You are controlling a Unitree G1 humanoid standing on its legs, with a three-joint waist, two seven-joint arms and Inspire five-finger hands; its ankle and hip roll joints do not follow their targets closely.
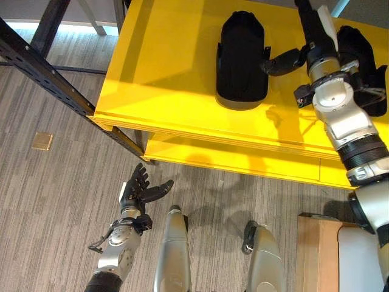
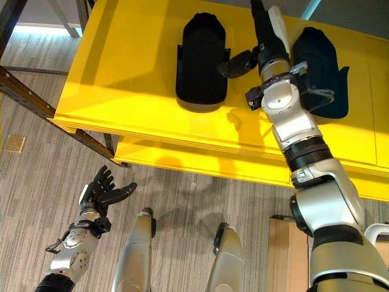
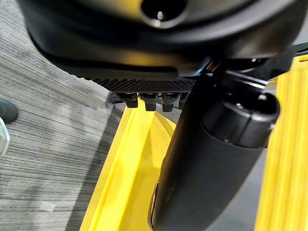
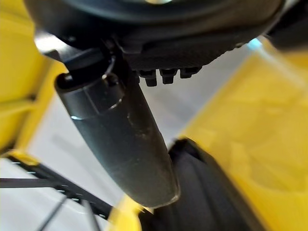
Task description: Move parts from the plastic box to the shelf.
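While the right arm reaches up across the upper right of the frame over the glossy yellow shelf (image 1: 164,73), the right hand (image 2: 262,27) extends past the shelf's far part, its thumb (image 1: 282,61) standing out sideways toward the black moulded plastic part (image 1: 241,58) that lies flat in the upper middle of the shelf. The thumb tip sits just beside that part's right edge; whether it touches cannot be told. In the right wrist view the right hand's fingers (image 4: 166,74) show as short stubs beside the straight thumb, curled round nothing, so the hand reads as relaxed and open. A second black moulded part (image 2: 319,67) lies on the shelf at the upper right, partly behind the right arm, apart from the first. Both parts rest on the top yellow surface; a lower yellow ledge (image 1: 231,159) runs below its front edge.

The left hand (image 1: 137,190) hangs low at the lower left of the frame over the grey striped carpet floor (image 1: 55,201), fingers spread and straight, holding nothing. A dark metal frame bar (image 1: 42,70) slants across the upper left. A pale wooden box edge (image 1: 316,252) shows at the lower right, and a small brass floor plate (image 1: 42,141) sits at the left
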